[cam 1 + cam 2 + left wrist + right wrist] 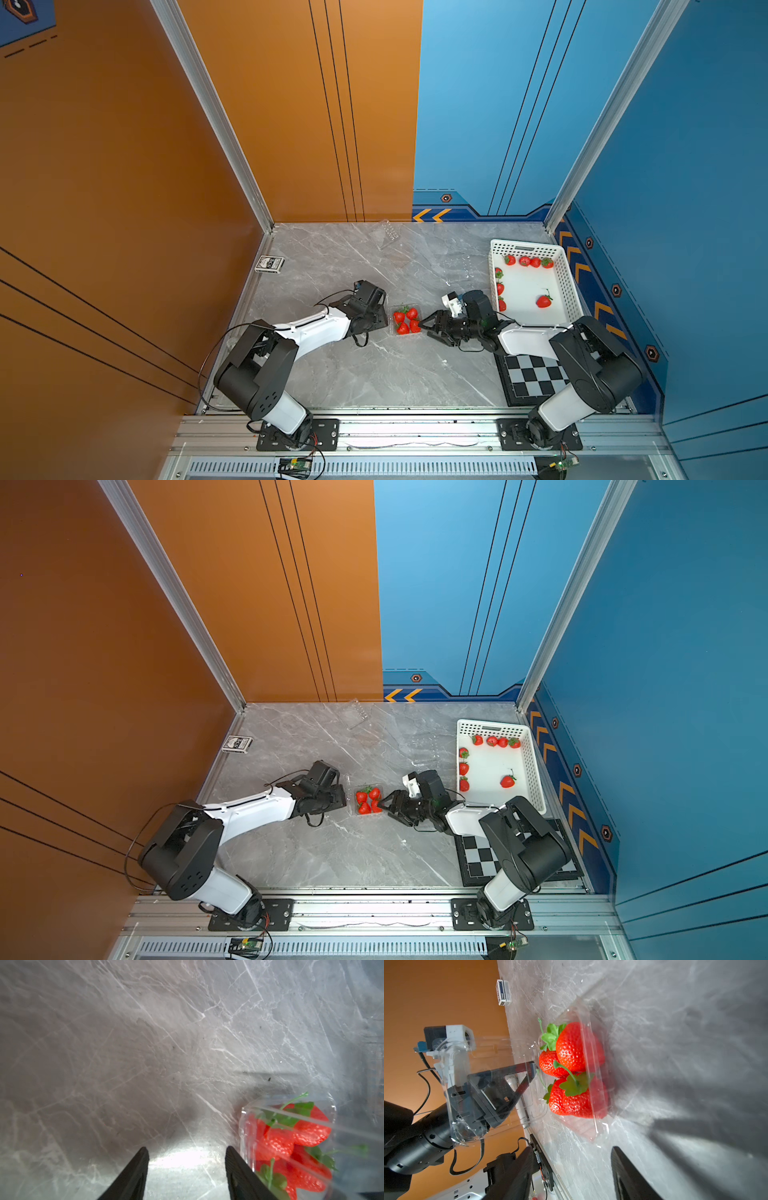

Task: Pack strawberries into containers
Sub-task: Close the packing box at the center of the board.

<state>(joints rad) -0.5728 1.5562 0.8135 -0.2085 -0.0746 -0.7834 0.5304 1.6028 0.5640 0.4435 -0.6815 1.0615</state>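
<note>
A clear clamshell container [405,321] [368,800] sits mid-table holding several red strawberries [411,313] [577,1076]. Its hinged lid [500,1084] stands open on the side toward my left arm. My left gripper [383,318] [186,1149] is open and empty just left of the container [247,1126], with one finger close beside its wall. My right gripper [424,327] [571,1148] is open and empty just right of it. Two empty clear containers lie at the back [386,235] and near the basket [459,266]. More strawberries [543,301] lie in the white basket.
The white perforated basket [528,249] stands at the right, beside the blue wall. A chequered board [532,378] lies under my right arm. A small card box [269,263] rests by the orange wall at the left.
</note>
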